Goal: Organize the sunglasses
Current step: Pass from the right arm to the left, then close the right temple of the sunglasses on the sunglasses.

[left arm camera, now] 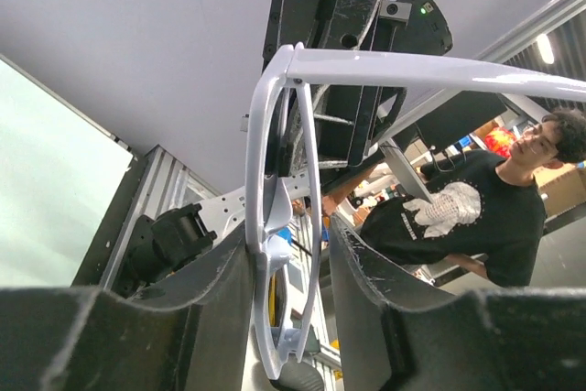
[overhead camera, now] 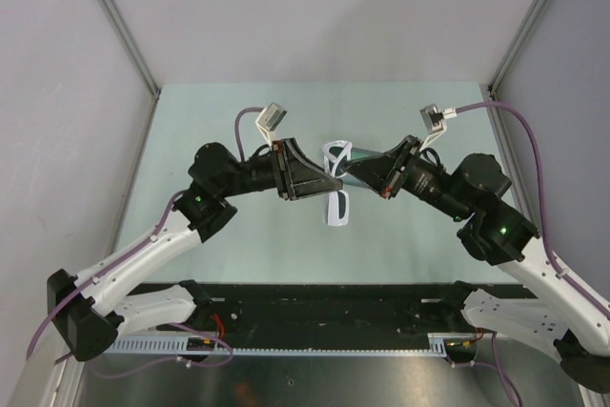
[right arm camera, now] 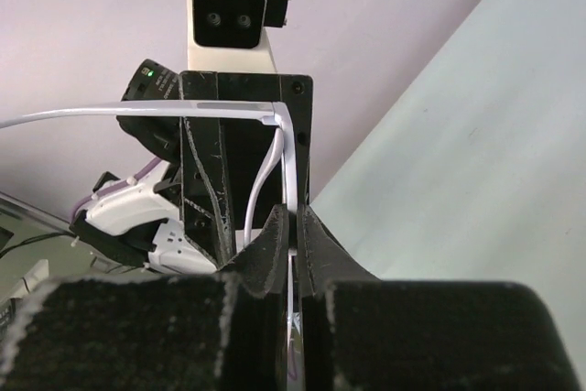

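The white-framed sunglasses [overhead camera: 336, 207] hang in the air over the middle of the table, between my two grippers. My right gripper [overhead camera: 362, 172] comes in from the right. In the right wrist view it [right arm camera: 295, 217] is shut on a thin white part of the sunglasses [right arm camera: 289, 157]. My left gripper [overhead camera: 326, 181] reaches in from the left, its jaws partly apart around the sunglasses [left arm camera: 259, 190]. In the left wrist view the left gripper [left arm camera: 288, 244] has the frame lying against one finger, with a narrow gap to the other. One white arm stretches out sideways.
The pale green table [overhead camera: 238, 121] is closed in by grey walls and metal corner posts. A black base plate [overhead camera: 315, 302] runs along the near edge. A person in a dark T-shirt [left arm camera: 476, 217] shows far behind in the left wrist view.
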